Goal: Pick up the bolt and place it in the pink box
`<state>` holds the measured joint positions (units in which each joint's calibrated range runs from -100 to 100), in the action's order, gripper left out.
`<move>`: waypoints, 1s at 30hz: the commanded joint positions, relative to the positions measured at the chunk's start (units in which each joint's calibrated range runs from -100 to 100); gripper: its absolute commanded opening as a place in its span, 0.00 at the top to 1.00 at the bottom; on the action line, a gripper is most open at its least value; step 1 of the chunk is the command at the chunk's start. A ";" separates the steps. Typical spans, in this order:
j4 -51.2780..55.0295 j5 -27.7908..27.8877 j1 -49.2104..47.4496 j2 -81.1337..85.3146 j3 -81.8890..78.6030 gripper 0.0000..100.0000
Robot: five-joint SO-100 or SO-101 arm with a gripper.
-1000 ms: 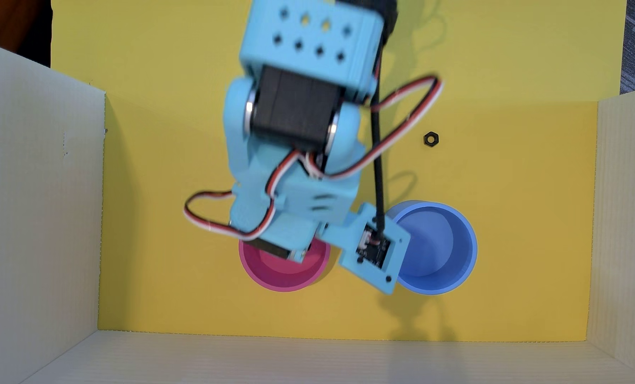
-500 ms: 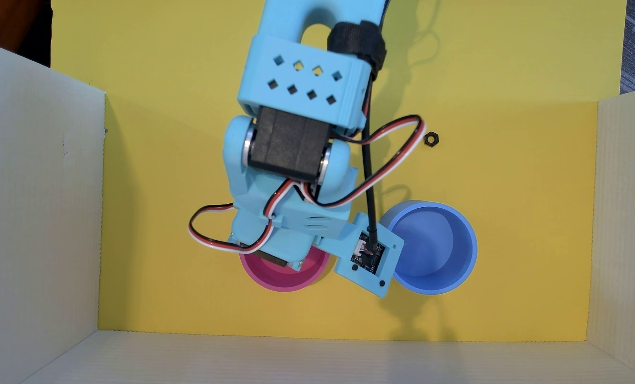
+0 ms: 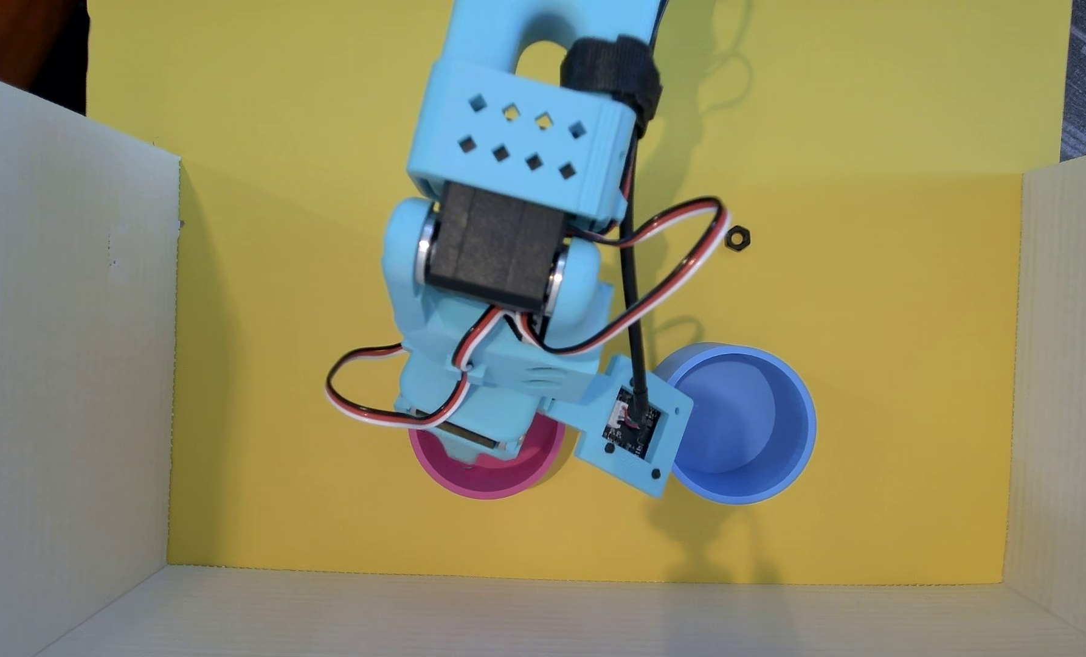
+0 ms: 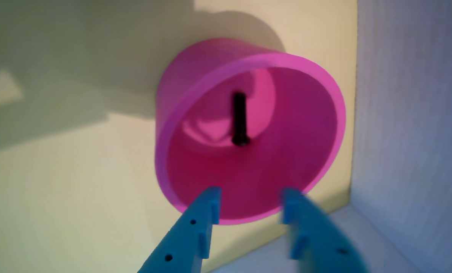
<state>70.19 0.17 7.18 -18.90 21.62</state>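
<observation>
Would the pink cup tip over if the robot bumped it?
Probably not easily: the pink cup looks wide and squat with a flat bottom. It seems thin-walled plastic, so likely light and apt to slide on the smooth yellow floor. The bolt inside might roll.

Quick count: two round cups, one pink box point(image 3: 531, 475) and one blue cup point(image 3: 780, 436) to its right in the overhead view. One black bolt point(image 4: 240, 118) inside the pink one. One black hex nut point(image 3: 737, 238) farther back. One gripper point(image 4: 252, 206), two fingers.
</observation>
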 commanded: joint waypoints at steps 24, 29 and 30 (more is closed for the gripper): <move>-22.19 1.99 -7.03 91.88 -82.63 0.99; -21.59 1.99 -10.27 105.68 -92.86 0.99; -21.50 1.99 -10.79 108.21 -94.67 0.99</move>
<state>49.46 2.37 -2.59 82.03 -69.73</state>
